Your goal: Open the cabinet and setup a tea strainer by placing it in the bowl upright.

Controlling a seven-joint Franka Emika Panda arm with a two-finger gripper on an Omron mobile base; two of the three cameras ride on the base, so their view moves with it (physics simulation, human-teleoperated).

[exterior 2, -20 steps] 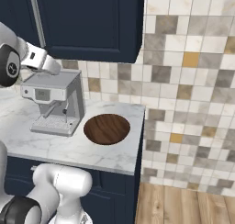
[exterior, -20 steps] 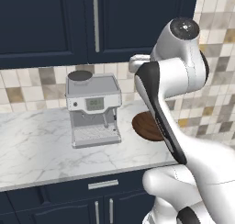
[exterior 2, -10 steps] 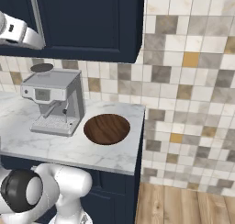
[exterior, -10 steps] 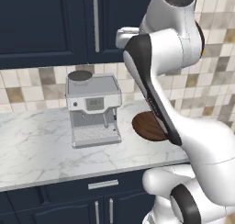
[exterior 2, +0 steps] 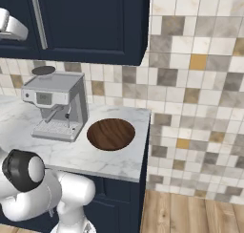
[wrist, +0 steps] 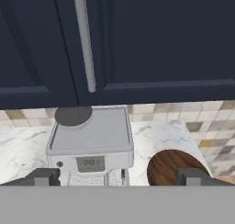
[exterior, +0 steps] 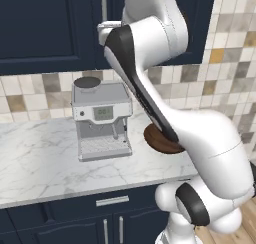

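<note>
Cabinet (exterior 2: 90, 22) of dark navy, mounted high on the wall, with its wide flat-panel door closed and a long vertical silver bar handle (exterior 2: 39, 21) near the door's left edge. Seen from the hand, the handle (wrist: 85, 39) runs down from the top edge and ends just above the door's lower rail. Below the cabinet, the bowl (exterior 2: 111, 133), shallow, round and of dark brown grained wood, rests on the white marble counter (exterior 2: 119, 163), just right of the grey coffee machine (exterior 2: 56, 105); nothing lies inside it. From the left base camera the bowl (exterior: 154, 139) is partly covered by the arm. The gripper (wrist: 117, 176) hovers in front of the cabinet door, above the coffee machine (wrist: 91, 142) and the bowl (wrist: 167, 165), touching nothing; its two dark fingertips (wrist: 42, 176) stand wide apart, jaws released. A tiled backsplash (exterior 2: 190, 79) in beige, grey and ochre covers the wall behind the counter.
</note>
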